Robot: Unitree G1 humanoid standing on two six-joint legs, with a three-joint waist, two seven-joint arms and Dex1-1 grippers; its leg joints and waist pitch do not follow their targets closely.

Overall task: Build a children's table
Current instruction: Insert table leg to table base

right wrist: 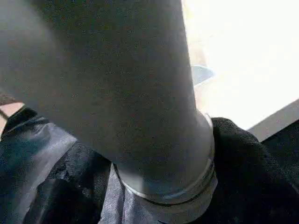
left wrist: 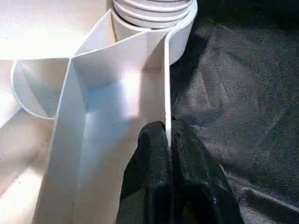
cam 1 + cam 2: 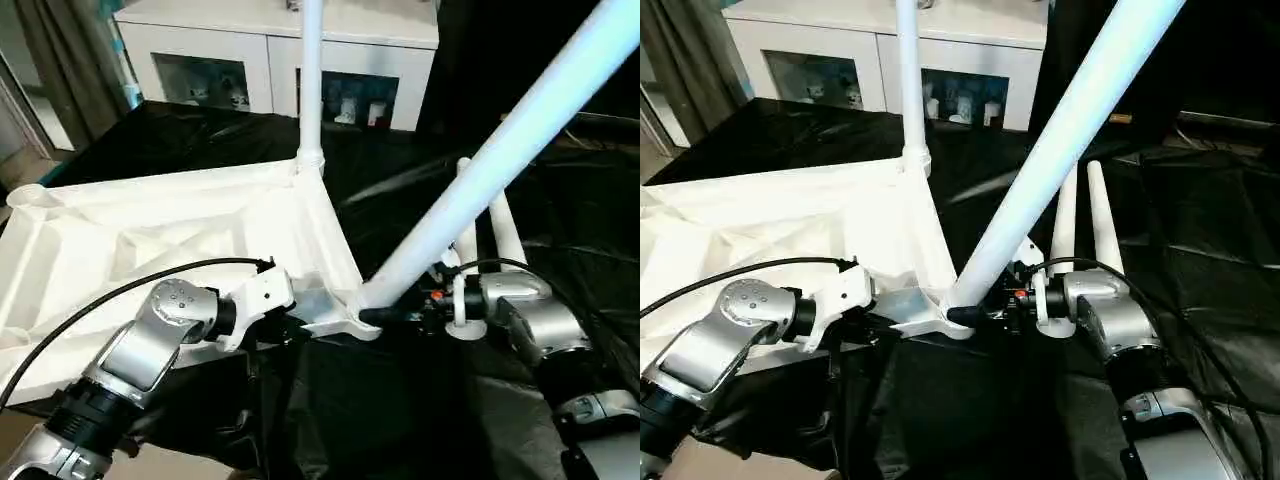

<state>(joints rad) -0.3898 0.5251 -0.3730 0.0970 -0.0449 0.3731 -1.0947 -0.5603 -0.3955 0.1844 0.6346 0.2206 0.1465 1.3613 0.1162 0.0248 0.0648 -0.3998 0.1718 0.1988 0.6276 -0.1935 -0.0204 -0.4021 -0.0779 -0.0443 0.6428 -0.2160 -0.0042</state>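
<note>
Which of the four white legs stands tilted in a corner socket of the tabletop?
The near leg by the right gripper; the far leg stands upright.

Tabletop (image 3: 150, 230) upside down on black sheet (image 3: 400, 400), left; upright leg (image 3: 311, 80) in far corner socket, tilted leg (image 3: 500, 150) in near; two loose legs (image 3: 1080, 225) right; cabinets (image 3: 270, 50) behind.

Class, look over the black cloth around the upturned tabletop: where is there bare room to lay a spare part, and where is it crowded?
Free: the black cloth right of the two loose legs, and the strip between the tabletop and the white cabinet. Crowded: the near corner socket, where the leaning leg, left gripper and right gripper meet.
</note>
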